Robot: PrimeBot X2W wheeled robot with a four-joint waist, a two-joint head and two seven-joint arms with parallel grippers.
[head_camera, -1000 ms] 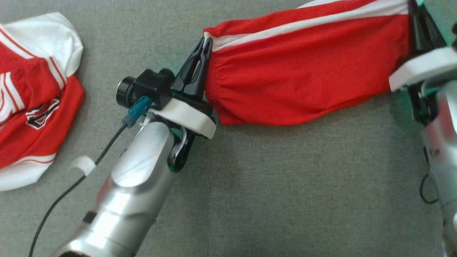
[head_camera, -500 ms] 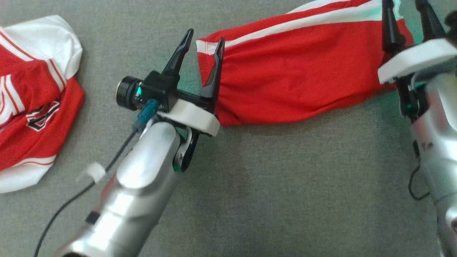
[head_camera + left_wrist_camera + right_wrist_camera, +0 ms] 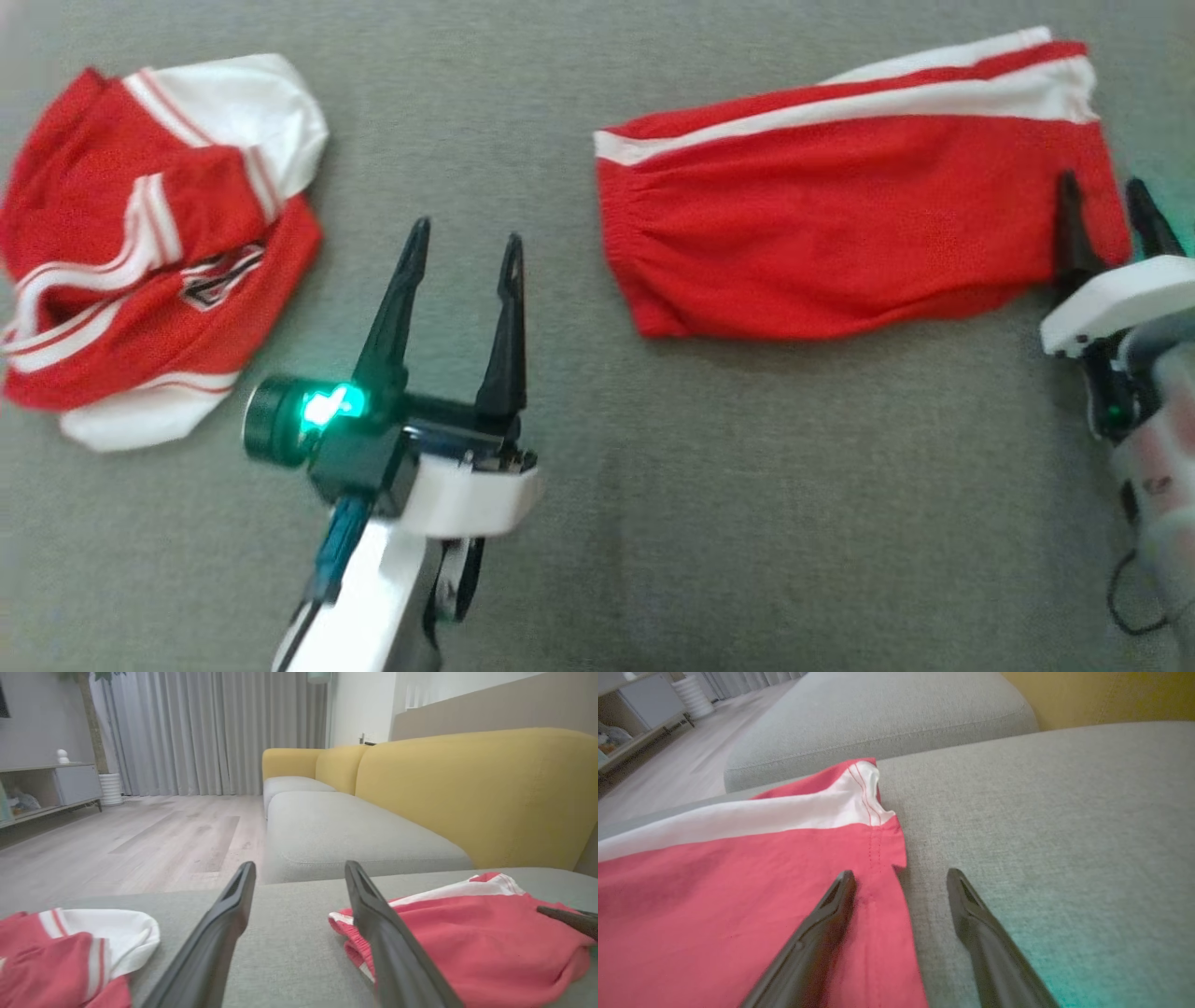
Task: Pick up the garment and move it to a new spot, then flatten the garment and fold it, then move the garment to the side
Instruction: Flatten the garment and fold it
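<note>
1. Presently, the left gripper (image 3: 467, 235) is found with its fingers spread apart and nothing between them. It is poised over the bare grey cushion (image 3: 747, 523), between two pieces of clothing and clear of both.
2. The right gripper (image 3: 1100, 183) is likewise found spread and empty. In the right wrist view one finger is seen above the hem and the other above bare cushion, so the cloth's edge is straddled. Contact cannot be confirmed.
3. Only the left claw is judged to be held off and wide; the right is starting to close on the edge of the laid cloth.
4. The garment (image 3: 840, 224), a pair of red shorts, is laid on the cushion toward the robot's right, gripped by neither claw.
5. It is spread lengthwise and appears folded leg over leg. A white stripe runs along the far edge, the gathered waistband is turned toward the left gripper, and the near edge is slightly rippled.
6. A crumpled jersey (image 3: 159, 243) is noted at the far left, well apart.
</note>
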